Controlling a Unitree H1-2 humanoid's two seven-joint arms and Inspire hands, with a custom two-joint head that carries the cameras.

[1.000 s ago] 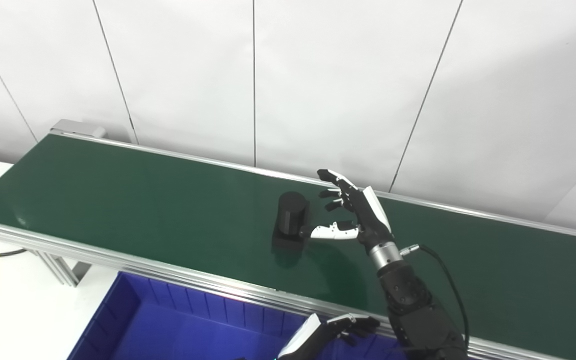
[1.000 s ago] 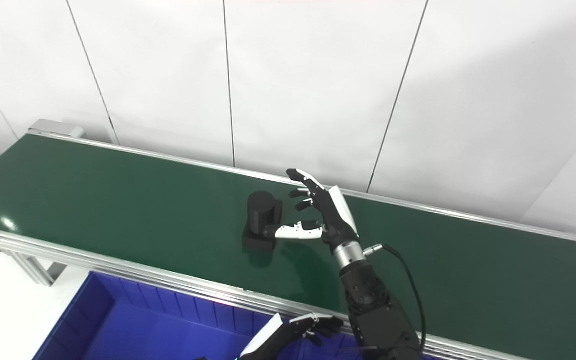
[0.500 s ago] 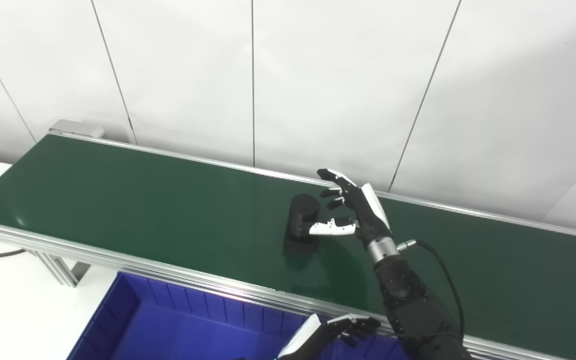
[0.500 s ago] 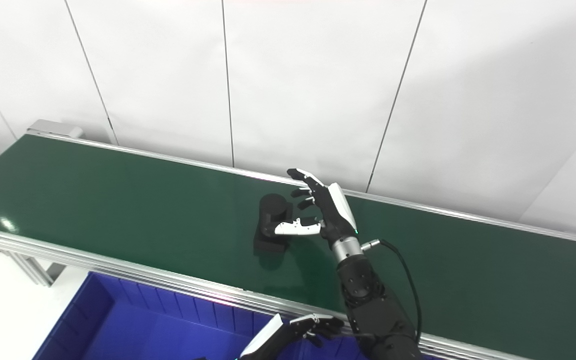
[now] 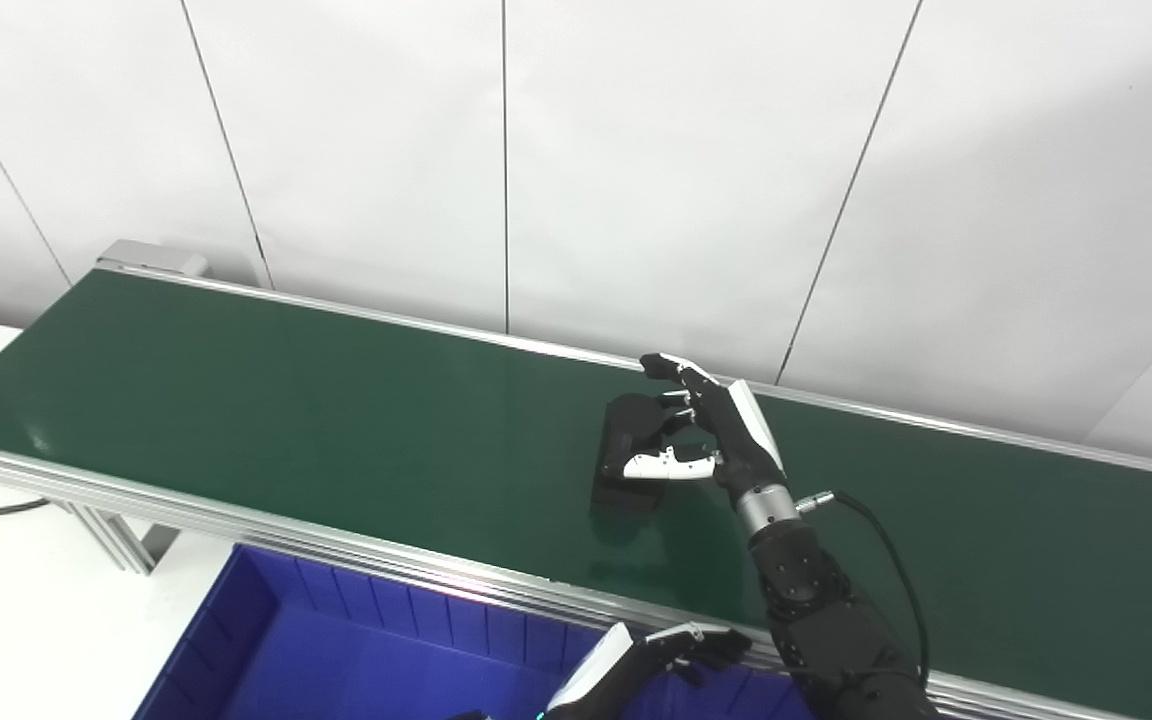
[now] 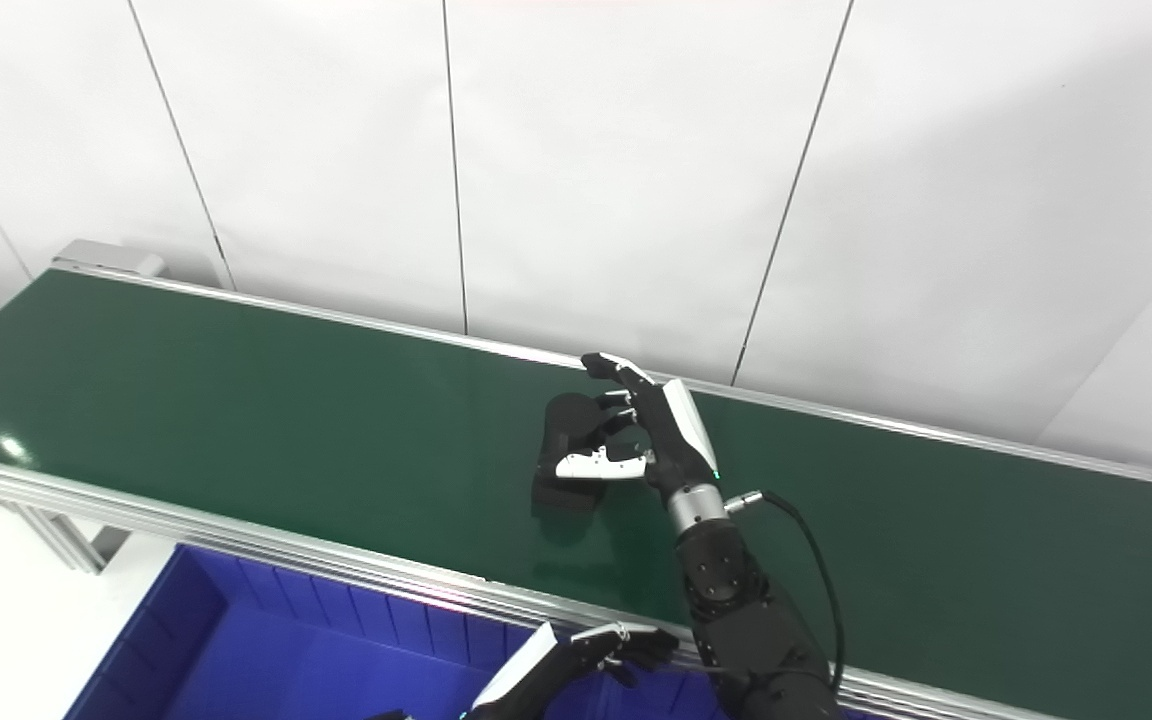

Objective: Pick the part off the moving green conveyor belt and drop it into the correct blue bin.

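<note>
Left eye view places the part [image 5: 626, 445], a black cylinder on a dark base, on the belt [image 5: 286, 400] a little right of centre, upright or slightly tilted; the exact tilt cannot be told. The right hand [image 5: 711, 430] is at the part's 3 o'clock side, with the fingers [image 5: 671, 368] curled over the top from 12 o'clock and the thumb [image 5: 661, 466] lying across the front at 6 o'clock. Fingers and thumb are partly closed around the part, and both appear to touch it, but a firm grasp cannot be confirmed; the base rests on the belt. The left hand [image 5: 651, 655] is at the 6 o'clock edge of the picture, over the bin [image 5: 266, 640], with its fingers loosely bent and apart and nothing in it. Right eye view shows the same layout from a little further right: the far right corner of the belt is visible there, and less of the bin's left wall. The belt's near rail [image 6: 236, 545] runs between belt and bin. White wall panels [image 6: 586, 150] stand behind the belt at 12 o'clock.
</note>
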